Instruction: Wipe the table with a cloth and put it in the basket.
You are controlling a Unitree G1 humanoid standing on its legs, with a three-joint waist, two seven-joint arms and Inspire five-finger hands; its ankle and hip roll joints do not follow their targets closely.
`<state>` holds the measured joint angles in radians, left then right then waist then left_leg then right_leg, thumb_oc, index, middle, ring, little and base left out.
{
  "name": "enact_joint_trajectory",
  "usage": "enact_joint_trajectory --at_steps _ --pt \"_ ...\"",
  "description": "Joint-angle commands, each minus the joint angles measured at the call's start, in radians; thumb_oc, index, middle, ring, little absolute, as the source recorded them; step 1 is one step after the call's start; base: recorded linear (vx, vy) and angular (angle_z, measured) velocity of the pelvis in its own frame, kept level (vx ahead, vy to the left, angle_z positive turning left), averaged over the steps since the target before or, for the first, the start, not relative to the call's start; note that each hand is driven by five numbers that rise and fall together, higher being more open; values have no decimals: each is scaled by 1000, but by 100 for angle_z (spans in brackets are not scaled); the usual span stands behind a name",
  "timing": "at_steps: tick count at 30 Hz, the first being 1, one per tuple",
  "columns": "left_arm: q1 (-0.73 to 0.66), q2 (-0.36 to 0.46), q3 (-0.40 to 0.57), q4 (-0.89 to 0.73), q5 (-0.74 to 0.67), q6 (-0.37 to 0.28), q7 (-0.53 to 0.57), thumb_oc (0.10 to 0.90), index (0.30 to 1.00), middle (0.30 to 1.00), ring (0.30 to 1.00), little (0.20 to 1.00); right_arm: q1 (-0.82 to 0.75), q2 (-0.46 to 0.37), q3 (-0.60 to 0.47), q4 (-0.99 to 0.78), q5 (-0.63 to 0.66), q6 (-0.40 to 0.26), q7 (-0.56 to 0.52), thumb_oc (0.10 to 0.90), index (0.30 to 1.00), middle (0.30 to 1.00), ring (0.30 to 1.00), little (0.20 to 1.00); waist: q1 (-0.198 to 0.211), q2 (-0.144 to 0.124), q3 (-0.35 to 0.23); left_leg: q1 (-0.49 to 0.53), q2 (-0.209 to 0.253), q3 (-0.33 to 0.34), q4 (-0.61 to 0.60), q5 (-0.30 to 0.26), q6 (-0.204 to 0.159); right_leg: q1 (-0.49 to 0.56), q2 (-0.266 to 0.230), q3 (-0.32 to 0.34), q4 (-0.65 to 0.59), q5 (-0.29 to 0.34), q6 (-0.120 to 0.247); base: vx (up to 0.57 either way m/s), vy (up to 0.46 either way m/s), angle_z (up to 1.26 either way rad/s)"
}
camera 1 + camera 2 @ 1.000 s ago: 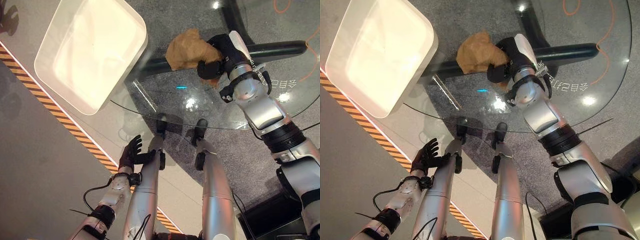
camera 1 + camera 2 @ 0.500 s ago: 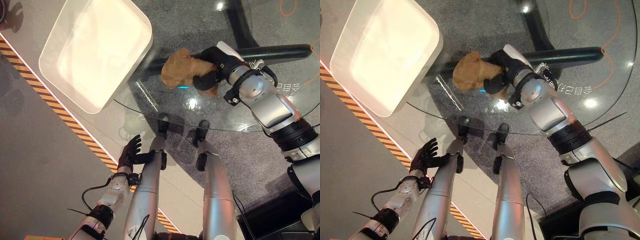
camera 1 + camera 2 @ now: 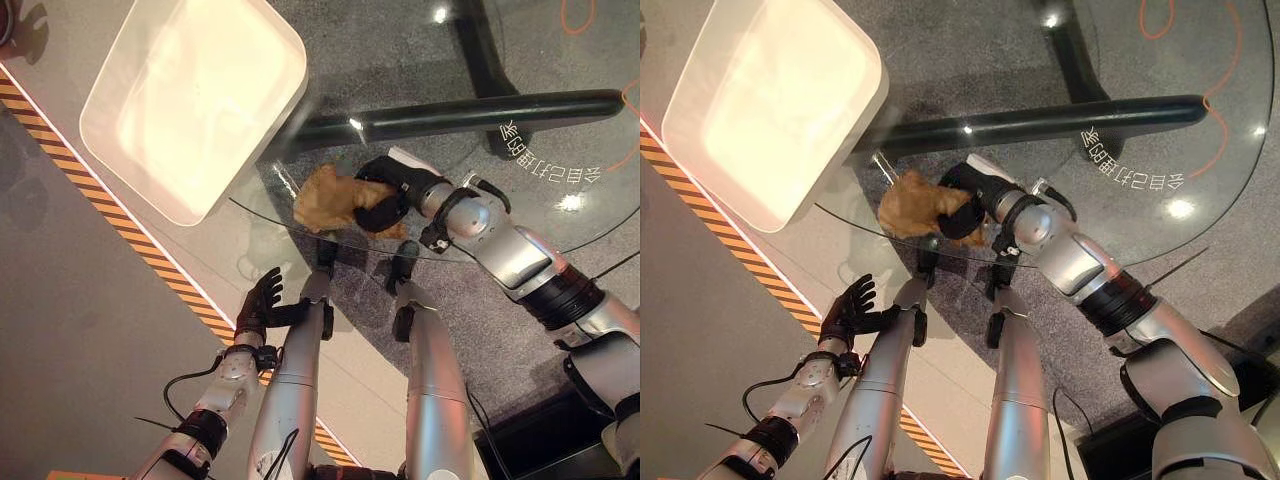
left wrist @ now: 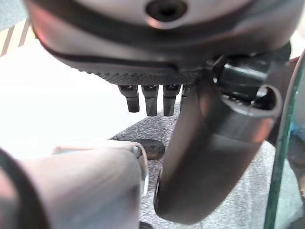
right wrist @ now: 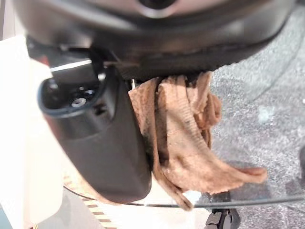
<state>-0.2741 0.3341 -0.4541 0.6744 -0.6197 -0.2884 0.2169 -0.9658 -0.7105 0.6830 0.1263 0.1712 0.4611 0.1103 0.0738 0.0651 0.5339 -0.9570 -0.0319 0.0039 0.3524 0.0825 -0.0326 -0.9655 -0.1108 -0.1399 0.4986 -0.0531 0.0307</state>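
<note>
A tan cloth [image 3: 322, 203] lies bunched on the round glass table [image 3: 520, 215], close to its near edge. My right hand [image 3: 385, 193] is shut on the cloth; in the right wrist view the cloth [image 5: 186, 138] hangs from under the hand, pinned by the thumb [image 5: 102, 143]. The white basket [image 3: 190, 100] stands at the table's far left, partly over its rim, and nothing lies in it. My left hand [image 3: 260, 305] hangs below the table edge with relaxed, straight fingers [image 4: 148, 100] and holds nothing.
A dark table base [image 3: 470, 110] shows through the glass. A yellow-and-black striped line [image 3: 110, 215] runs across the floor on the left. An orange line runs on the glass tabletop at the far right.
My right hand has dragged the cloth across the glass toward the near edge and slightly left. The left hand has stayed where it was.
</note>
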Motion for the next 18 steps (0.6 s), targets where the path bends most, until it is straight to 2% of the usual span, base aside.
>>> enact_joint_trajectory --at_steps 1,3,11,15,18 --pt "119 18 45 -104 -147 -95 -70 800 900 900 900 900 94 0 -7 -103 134 -72 -43 100 300 300 300 200 13 16 -14 24 -61 43 61 -128 37 -8 35 -5 -51 23 45 0 0 0" --pt "131 18 56 -143 -200 -106 -80 800 900 900 900 900 112 -1 -30 -118 170 -100 -52 100 300 300 300 200 12 18 -14 28 -60 43 62 -131 39 -5 33 -5 -48 20 45 0 0 0" --pt "196 27 118 -271 -357 -131 -122 800 900 900 900 900 211 22 -137 -214 361 -286 -84 100 300 300 300 200 13 32 -14 59 -63 42 64 -136 43 22 35 -2 -33 5 38 0 0 0" --pt "223 30 141 -361 -414 -111 -168 800 900 900 900 900 273 35 -206 -240 408 -377 -102 100 300 300 300 200 11 36 -14 83 -65 37 63 -140 47 47 34 -2 -33 0 37 -3 -9 0" --pt "250 34 138 -438 -457 -96 -226 800 900 900 900 900 329 55 -280 -291 487 -472 -74 100 300 300 300 200 4 36 -14 107 -66 33 59 -144 54 71 34 -4 -37 -1 36 -19 -40 1"
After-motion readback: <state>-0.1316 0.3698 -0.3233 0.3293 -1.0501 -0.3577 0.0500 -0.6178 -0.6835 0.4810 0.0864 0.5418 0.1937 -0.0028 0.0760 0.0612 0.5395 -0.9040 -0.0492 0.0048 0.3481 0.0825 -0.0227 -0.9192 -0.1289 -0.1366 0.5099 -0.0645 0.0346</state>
